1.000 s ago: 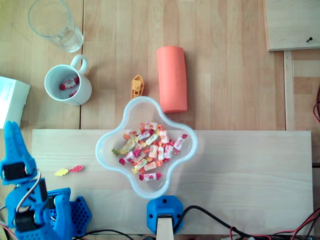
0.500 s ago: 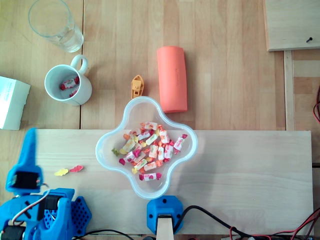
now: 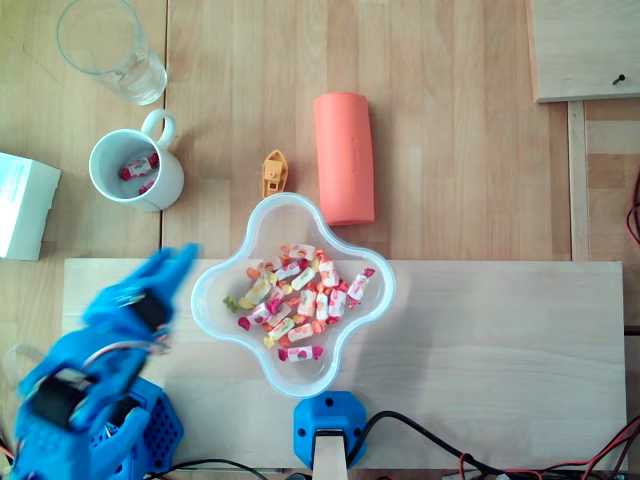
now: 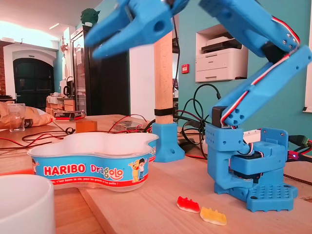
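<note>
Fixed view: one pincer (image 4: pixel 92 44), one bowl (image 4: pixel 87 170), two gummies (image 4: pixel 188 204), one mug (image 4: pixel 24 204).

- We take this for an office or shared workroom: a printer (image 4: pixel 222 52) sits in a wall niche at the far right.
- We see cables (image 4: pixel 190 118) strewn over the wooden bench (image 4: pixel 146 204).
- Far left, we see a dark arched door (image 4: pixel 30 73) and a cluttered side table (image 4: pixel 66 113).
- We note teal walls (image 4: pixel 190 29) and a small red wall box (image 4: pixel 185 68).
</note>
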You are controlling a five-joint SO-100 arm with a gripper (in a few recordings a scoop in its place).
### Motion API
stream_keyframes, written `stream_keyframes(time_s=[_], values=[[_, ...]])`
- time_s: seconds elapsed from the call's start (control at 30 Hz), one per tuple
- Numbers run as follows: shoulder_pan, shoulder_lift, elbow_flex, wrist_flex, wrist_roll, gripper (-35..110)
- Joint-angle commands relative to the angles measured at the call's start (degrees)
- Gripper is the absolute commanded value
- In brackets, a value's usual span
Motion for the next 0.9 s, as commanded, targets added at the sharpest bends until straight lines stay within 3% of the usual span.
stream_keyframes(time_s=[0.0, 0.23, 0.37, 0.6, 0.87], values=[[8.44, -3.78, -3.78, -2.11, 0.35, 18], [10.02, -11.51, -3.43, -18.28, -0.70, 18], [13.18, -16.08, -0.62, -21.88, 0.53, 18], [15.56, -24.35, 1.85, -21.18, 13.27, 18], [15.73, -25.93, 3.52, -7.03, 25.84, 18]])
